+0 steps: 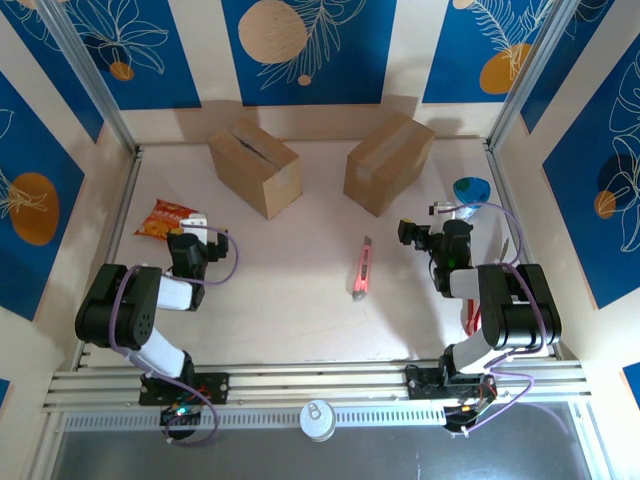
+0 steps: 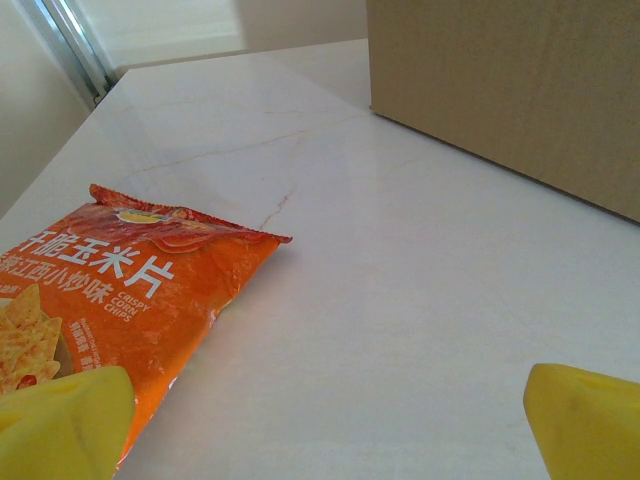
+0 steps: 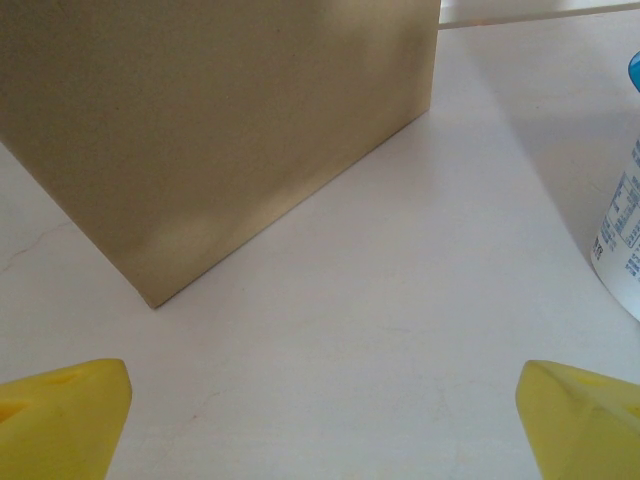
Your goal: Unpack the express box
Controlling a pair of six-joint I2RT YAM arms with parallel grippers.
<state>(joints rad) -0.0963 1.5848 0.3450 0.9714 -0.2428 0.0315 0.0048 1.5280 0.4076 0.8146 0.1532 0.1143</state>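
Two brown cardboard boxes stand at the back of the table. The left box has a dark slit along its top seam, and the right box has tape across its top. A pink utility knife lies between the arms. My left gripper is open just above the table, its yellow fingertips wide apart, with the left box ahead to its right. My right gripper is open too, low over bare table, facing the right box. Neither holds anything.
An orange corn-chip bag lies at the left, its corner by my left fingertip. A blue-capped white bottle stands at the right. A red object lies by the right arm. Walls close in the table.
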